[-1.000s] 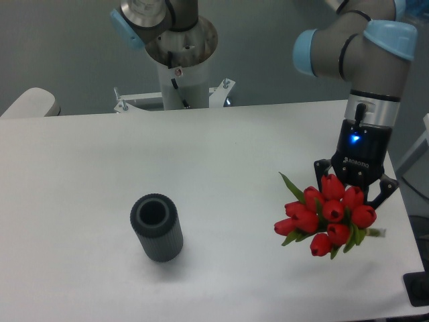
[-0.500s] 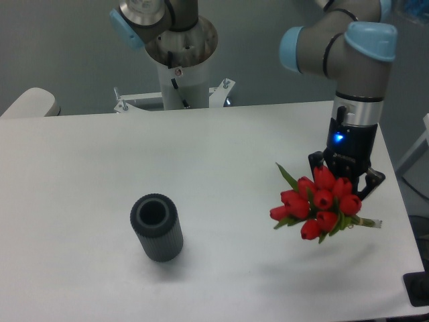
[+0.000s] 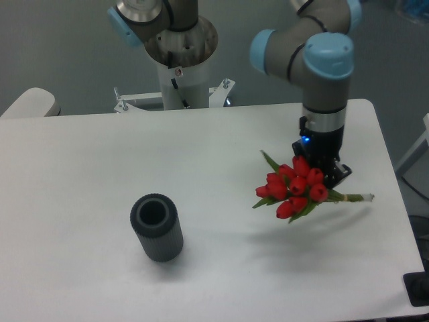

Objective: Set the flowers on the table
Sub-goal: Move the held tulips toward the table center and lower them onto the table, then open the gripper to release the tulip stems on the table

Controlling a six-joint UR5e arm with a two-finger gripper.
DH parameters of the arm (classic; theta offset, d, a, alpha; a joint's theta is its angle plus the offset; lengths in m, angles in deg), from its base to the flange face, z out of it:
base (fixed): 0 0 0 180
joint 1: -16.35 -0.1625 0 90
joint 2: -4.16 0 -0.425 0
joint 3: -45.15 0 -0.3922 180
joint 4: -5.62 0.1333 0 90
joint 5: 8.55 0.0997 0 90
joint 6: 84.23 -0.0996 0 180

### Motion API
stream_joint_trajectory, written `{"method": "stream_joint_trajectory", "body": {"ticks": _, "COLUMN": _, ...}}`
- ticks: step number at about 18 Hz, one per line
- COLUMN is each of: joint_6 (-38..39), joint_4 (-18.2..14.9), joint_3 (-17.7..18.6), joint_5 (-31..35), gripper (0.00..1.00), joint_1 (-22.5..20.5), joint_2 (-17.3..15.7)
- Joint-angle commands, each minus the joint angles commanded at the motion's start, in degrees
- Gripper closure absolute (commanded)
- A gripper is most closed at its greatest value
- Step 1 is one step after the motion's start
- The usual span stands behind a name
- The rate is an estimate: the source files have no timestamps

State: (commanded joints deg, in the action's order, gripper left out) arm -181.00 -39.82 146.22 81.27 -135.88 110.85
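Note:
The flowers, a bunch of red tulip buds with green leaves, hang tilted above the white table on its right side. Their pale stems stick out to the right. My gripper comes down from above and is shut on the flowers just behind the buds. A shadow lies on the table below the bunch, so the bunch looks lifted off the surface.
A dark grey ribbed vase stands upright at the front left of the table. The arm's base column rises behind the table's far edge. The table's right edge runs close beside the stems.
My gripper has carried the flowers to the left and toward the table's middle, away from the right edge. The bunch now lies flatter, with its stems pointing right.

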Motion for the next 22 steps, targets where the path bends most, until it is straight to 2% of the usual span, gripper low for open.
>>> {"method": "stream_joint_trajectory", "body": {"ticks": 7, "joint_6": -0.2, "joint_4": -0.5, "joint_3": 3.4, "joint_5": 7.2, "gripper": 0.64, "joint_1": 2.1, "joint_2": 0.4}}
{"method": "stream_joint_trajectory", "body": {"ticks": 11, "joint_6": -4.1, "joint_4": -0.6, "joint_3": 6.2, "joint_5": 10.9, "gripper": 0.64, "joint_1": 3.3, "joint_2": 0.7}}
{"method": "stream_joint_trajectory", "body": {"ticks": 14, "joint_6": -4.1, "joint_4": -3.1, "joint_3": 6.4, "joint_5": 12.0, "gripper": 0.64, "joint_1": 3.3, "joint_2": 1.7}}
{"method": "stream_joint_trajectory", "body": {"ticks": 18, "joint_6": -4.0, "joint_4": -3.1, "joint_3": 7.2, "joint_5": 14.0, "gripper": 0.64, "joint_1": 4.1, "joint_2": 2.5}}
{"method": "stream_joint_trajectory", "body": {"ticks": 20, "joint_6": -4.0, "joint_4": -2.7, "joint_3": 7.1, "joint_5": 13.5, "gripper": 0.6, "joint_1": 4.1, "joint_2": 2.9}}
{"method": "stream_joint_trajectory", "body": {"ticks": 22, "joint_6": -3.8, "joint_4": -2.3, "joint_3": 6.6, "joint_5": 13.0, "gripper": 0.53, "joint_1": 4.0, "joint_2": 3.0}}
